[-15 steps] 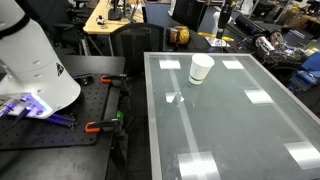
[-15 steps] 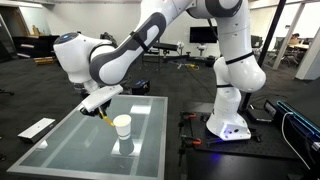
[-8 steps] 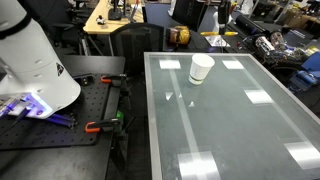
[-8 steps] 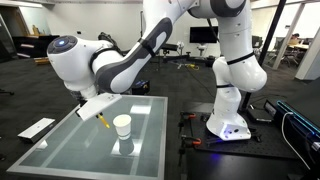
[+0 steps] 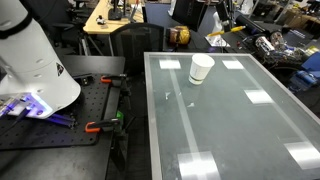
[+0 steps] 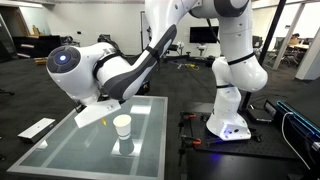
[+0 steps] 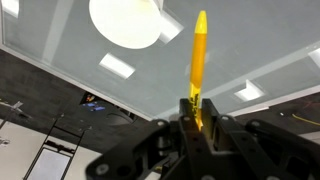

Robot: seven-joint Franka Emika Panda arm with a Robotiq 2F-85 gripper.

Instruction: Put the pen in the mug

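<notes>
My gripper [image 7: 193,118] is shut on the lower end of the thin yellow pen [image 7: 198,58], which sticks out ahead of the jaws in the wrist view. The white mug [image 7: 124,20] shows from above at the top of that view, to the left of the pen's tip and apart from it. The mug stands upright on the glass table in both exterior views [image 5: 201,68] [image 6: 122,126]. In an exterior view the gripper [image 5: 214,18] comes in at the top edge above and behind the mug, with a bit of yellow pen [image 5: 227,33] below it. In an exterior view the arm's bulk hides most of the pen.
The glass table [image 5: 230,120] has a grey frame. A dark bench with red-handled clamps [image 5: 100,126] and the robot base [image 5: 30,60] stand beside it. A brown ball-like object [image 5: 178,36] sits beyond the table's far edge. A white box lies on the floor.
The arm has risen a little beside the mug. The pen, earlier visible in the gripper in one exterior view, is now mostly hidden by the arm. The gripper with the pen now shows in the other.
</notes>
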